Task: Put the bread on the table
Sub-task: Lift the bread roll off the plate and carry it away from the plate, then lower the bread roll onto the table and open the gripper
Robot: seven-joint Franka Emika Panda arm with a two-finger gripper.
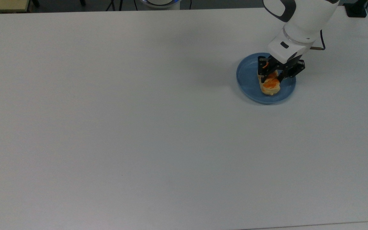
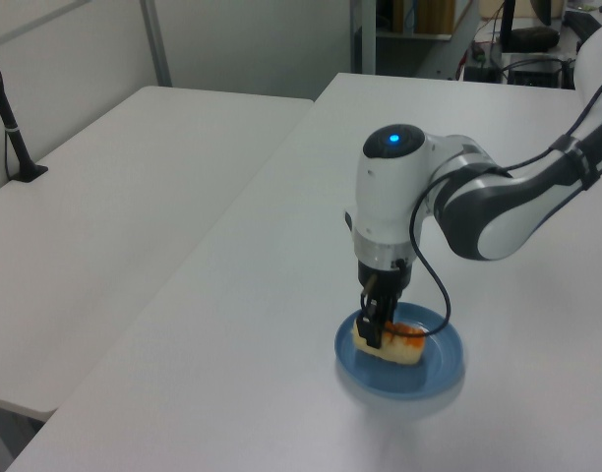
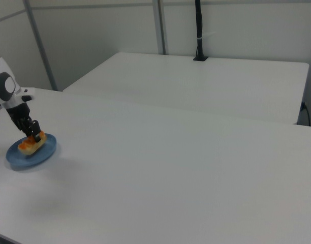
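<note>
1 claw (image 1: 272, 71) around the bread (image 1: 270, 83)

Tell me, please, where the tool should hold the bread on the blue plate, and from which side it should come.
Grip the bread across its narrow width, near one end, coming from above: it lies flat and oblong on the plate, long sides free. The tool is placed so.

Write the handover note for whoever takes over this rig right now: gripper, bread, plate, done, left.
Gripper: down on the blue plate, fingers closed on the bread at the end nearer the top view's bottom edge.
Bread: over the plate, gripped; the left view suggests one end is tilted up, but whether it has fully left the plate is unclear.
Done: approach and grasp.
Left: lift clear, carry off the plate, set it on the bare white table, release.
</note>
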